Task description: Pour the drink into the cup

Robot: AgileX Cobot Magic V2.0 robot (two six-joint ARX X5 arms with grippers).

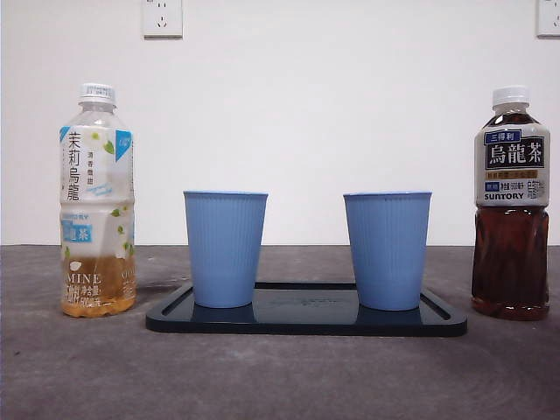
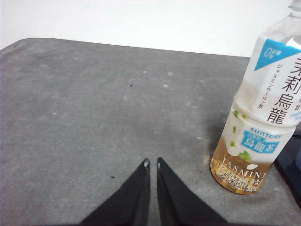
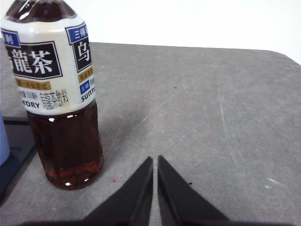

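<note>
Standing capped and upright at the counter's (image 1: 280, 376) ends, a nearly empty clear plastic jasmine-tea bottle (image 1: 97, 201) and a full dark oolong-tea bottle (image 1: 511, 203) flank two blue ribbed plastic cups (image 1: 225, 248) (image 1: 387, 250) on a black tray (image 1: 306, 322). Each bottle stands just beside its own side's pincer, left pincer (image 2: 152, 163) and right pincer (image 3: 155, 160); both are closed and empty. Only the front view shows both cups whole.

Left pincer (image 2: 152, 163) jaws closed together; right pincer (image 3: 154, 159) likewise.
</note>
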